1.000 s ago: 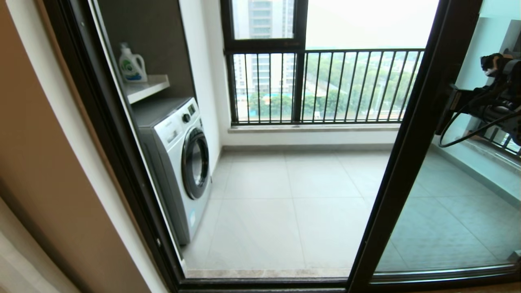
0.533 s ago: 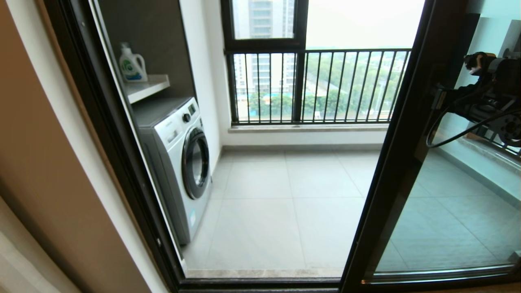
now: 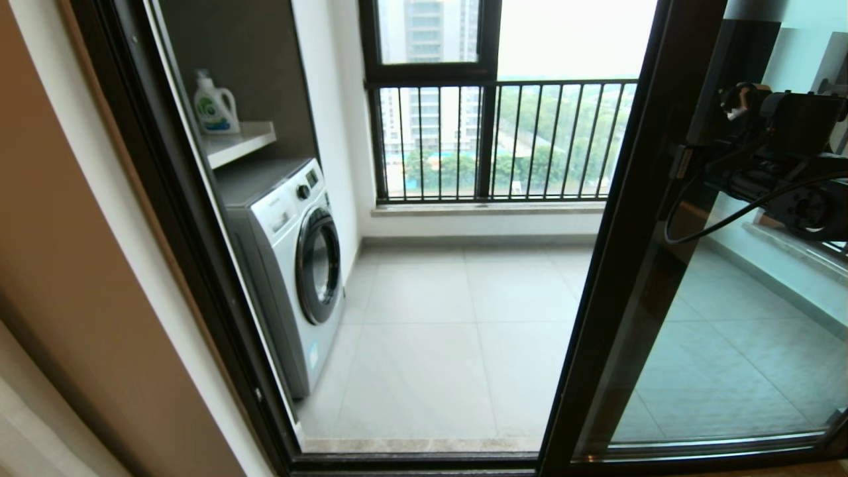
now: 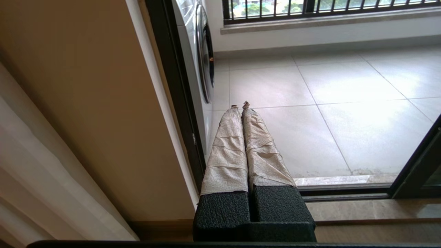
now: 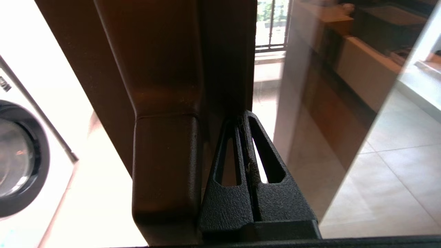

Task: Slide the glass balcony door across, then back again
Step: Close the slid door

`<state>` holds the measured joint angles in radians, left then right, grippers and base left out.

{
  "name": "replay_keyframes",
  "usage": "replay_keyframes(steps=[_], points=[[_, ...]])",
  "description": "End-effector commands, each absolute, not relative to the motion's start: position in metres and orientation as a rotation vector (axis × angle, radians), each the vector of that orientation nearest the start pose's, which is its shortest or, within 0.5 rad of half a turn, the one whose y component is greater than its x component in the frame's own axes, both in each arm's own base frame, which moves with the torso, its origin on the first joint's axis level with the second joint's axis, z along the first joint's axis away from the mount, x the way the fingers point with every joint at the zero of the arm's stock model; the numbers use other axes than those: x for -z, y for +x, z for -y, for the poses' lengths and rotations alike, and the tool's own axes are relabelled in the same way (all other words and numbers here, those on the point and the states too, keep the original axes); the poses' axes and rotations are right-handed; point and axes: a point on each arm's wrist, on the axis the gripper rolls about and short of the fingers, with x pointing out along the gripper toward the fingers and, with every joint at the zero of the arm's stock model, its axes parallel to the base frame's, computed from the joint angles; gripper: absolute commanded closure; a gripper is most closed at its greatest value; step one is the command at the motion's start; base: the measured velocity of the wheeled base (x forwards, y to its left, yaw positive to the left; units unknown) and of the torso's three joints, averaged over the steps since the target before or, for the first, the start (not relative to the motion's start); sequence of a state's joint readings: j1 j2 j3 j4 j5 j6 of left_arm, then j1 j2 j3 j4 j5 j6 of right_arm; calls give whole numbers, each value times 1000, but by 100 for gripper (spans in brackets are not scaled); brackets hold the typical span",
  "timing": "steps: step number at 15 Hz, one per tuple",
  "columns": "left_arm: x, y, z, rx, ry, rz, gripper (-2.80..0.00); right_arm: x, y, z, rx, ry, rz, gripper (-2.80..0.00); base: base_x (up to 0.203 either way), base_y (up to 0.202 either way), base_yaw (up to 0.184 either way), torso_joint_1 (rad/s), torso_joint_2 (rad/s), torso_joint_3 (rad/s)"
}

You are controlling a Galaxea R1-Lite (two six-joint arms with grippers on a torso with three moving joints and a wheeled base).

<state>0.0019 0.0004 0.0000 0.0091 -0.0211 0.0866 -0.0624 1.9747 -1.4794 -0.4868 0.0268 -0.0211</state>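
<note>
right arm reaches in level from the right at upper-frame height, its right pincer [image 5: 245, 119] pressed together with nothing between its fingers, tips against the inner face of the glass balcony door [image 3: 623, 252] just beside the dark handle [image 5: 165, 172]; actual contact with the handle itself appears likely but is not clear. the door's upright stands right of centre, leaving the opening to the balcony floor [image 3: 450, 344] and washing machine [image 3: 291, 265]. left pincer [image 4: 240, 106] hangs low by the wall [image 4: 86, 103], fingers pressed together.
</note>
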Motion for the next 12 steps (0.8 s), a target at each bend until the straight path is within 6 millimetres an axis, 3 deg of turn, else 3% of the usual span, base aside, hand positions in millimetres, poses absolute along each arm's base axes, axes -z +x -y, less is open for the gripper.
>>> replay_keyframes(steps=[1, 8, 12], points=[[-75, -23, 1, 19, 87, -10, 0, -258, 410, 8, 6, -24, -9, 0, 0, 0, 0, 0, 0, 0], [-75, -23, 1, 19, 87, -10, 0, -257, 410, -37, -38, -34, -10, 0, 0, 0, 0, 0, 0, 0], [-75, -23, 1, 20, 87, -10, 0, -256, 406, -72, -84, -34, -10, 0, 0, 0, 0, 0, 0, 0]])
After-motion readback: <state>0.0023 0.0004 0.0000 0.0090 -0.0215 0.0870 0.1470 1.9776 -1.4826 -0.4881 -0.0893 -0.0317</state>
